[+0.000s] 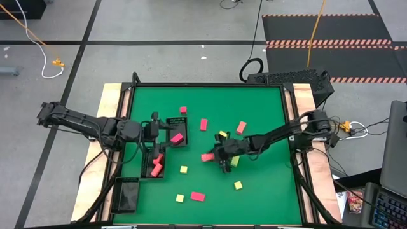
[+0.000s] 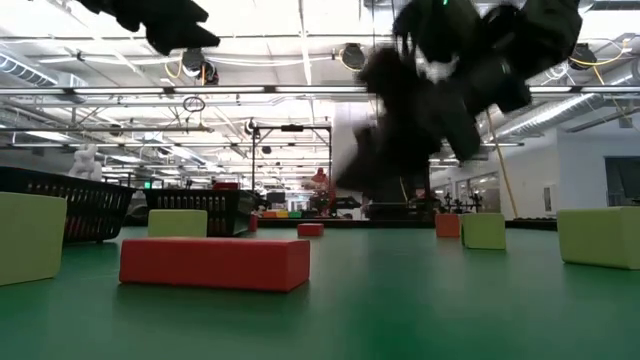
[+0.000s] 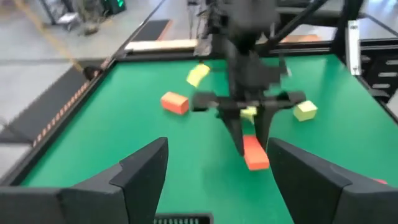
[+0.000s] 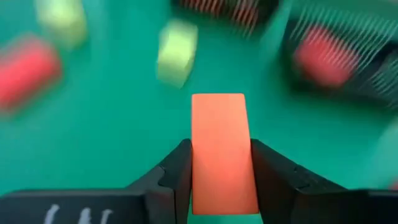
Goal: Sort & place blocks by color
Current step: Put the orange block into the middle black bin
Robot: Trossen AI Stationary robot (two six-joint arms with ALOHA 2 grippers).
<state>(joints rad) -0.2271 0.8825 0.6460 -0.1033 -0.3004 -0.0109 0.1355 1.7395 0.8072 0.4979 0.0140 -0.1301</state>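
My right gripper (image 1: 215, 156) is over the middle of the green table, shut on a salmon-red bar (image 4: 222, 146). The left wrist view shows that bar (image 3: 255, 152) sticking out below the fingers. My left gripper (image 3: 217, 171) is open and touches nothing; it hovers by the black mesh trays (image 1: 177, 122) at the table's left. Pink blocks lie in two trays (image 1: 177, 137) (image 1: 156, 165). Other magenta, salmon and yellow blocks lie flat on the table, among them a magenta bar (image 1: 198, 196) and a yellow cube (image 1: 184, 169). My right gripper pinches the salmon-red bar between its two fingers (image 4: 177, 174), one on each long side (image 4: 199, 168). The bar lies along the fingers and reaches out past their tips. The fingers come from above, slanting down to the left, with the bar (image 3: 252, 146) reaching out ahead of them, apparently clear of the table.
A third tray (image 1: 125, 194) sits at the near left corner. Loose blocks ring the right gripper: a yellow one (image 1: 234, 161) close beside it, another yellow (image 1: 238, 185), salmon (image 1: 241, 127) and magenta (image 1: 203, 124). A wooden rim (image 1: 109, 102) and a black frame edge the table.
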